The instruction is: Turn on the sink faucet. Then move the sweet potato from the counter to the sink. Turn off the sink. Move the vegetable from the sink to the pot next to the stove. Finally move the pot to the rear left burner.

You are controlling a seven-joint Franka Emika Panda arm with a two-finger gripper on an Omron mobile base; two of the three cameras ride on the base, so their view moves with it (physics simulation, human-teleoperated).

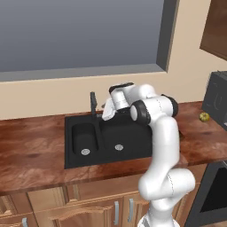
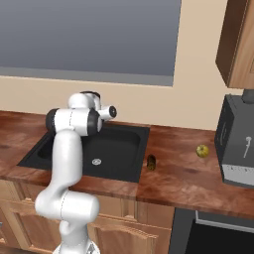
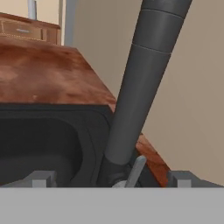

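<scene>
The faucet (image 3: 140, 87) stands at the back rim of the black sink (image 1: 75, 157), near the divider between its two basins. In the hand view its dark spout rises as a thick column, leaning up and to the right across the picture. At its foot sits a slim pale lever (image 3: 134, 171), which I take to be the handle that starts the water. No water is running, so the first step of the task is not yet done.

The gripper (image 3: 111, 180) sits close against the faucet base, with its jaws spread as wide as they go and nothing between them. One grey fingertip (image 3: 41, 178) shows on the left of the hand view and the other on the right, so the faucet base and the lever lie between them, just ahead along the hand's line of sight. The lever's long axis runs roughly parallel to the spout. The coming move turns on this: the lever is straight in front and between the open fingers. Whether either finger already touches it is hard to tell from this close, low angle.

Further out, the sweet potato (image 2: 151, 161) lies on the wooden counter (image 2: 183, 173) just beside the sink's right edge. A small yellow-green fruit (image 2: 202, 150) rests farther right, near a dark appliance (image 2: 237, 149).
</scene>
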